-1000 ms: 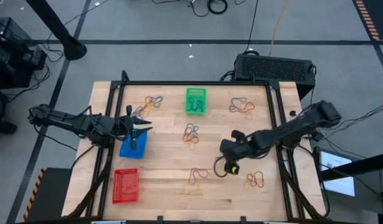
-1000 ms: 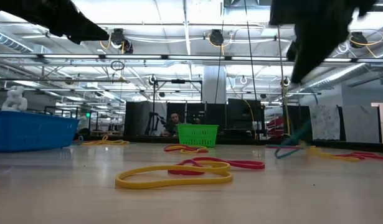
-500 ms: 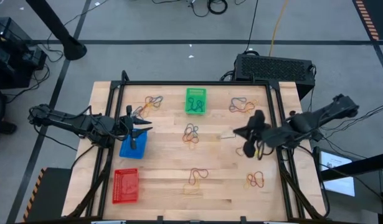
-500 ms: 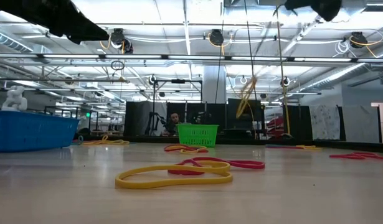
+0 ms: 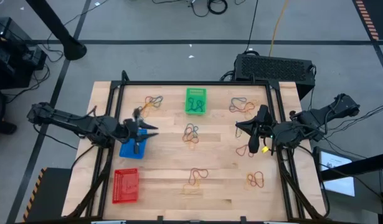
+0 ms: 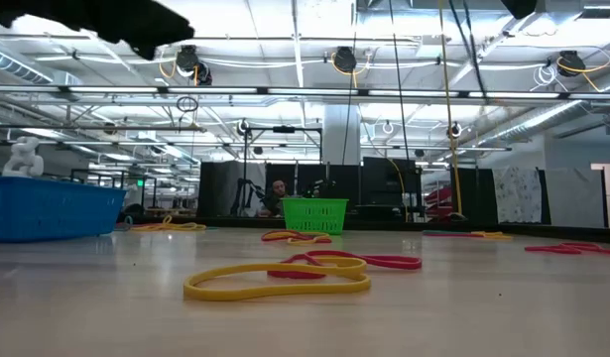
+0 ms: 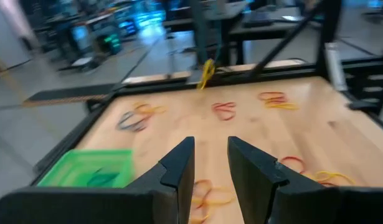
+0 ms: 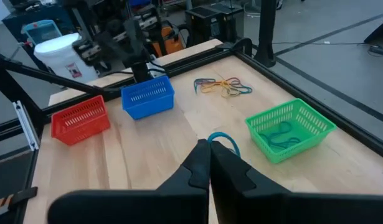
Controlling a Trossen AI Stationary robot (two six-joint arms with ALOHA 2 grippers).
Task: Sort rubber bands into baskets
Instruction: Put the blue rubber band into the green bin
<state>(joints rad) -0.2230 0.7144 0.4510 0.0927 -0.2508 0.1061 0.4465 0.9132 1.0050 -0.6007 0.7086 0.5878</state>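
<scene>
The right hand (image 5: 258, 129), raised at the surface's (image 5: 216, 186) 3 o'clock side, pinches a teal rubber band (image 8: 223, 140). The left hand (image 5: 143, 128), fingers apart, hovers over the blue basket (image 5: 130, 148) at 9 o'clock.

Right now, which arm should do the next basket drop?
Right. The right gripper is shut on a teal rubber band, lifted over the table's 3 o'clock side. The left gripper hangs open and empty by the blue basket.

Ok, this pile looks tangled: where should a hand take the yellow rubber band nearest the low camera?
Pinch the yellow rubber band at its low-view left end from above: it lies flat on the table, that end clear of the red rubber band.
</scene>
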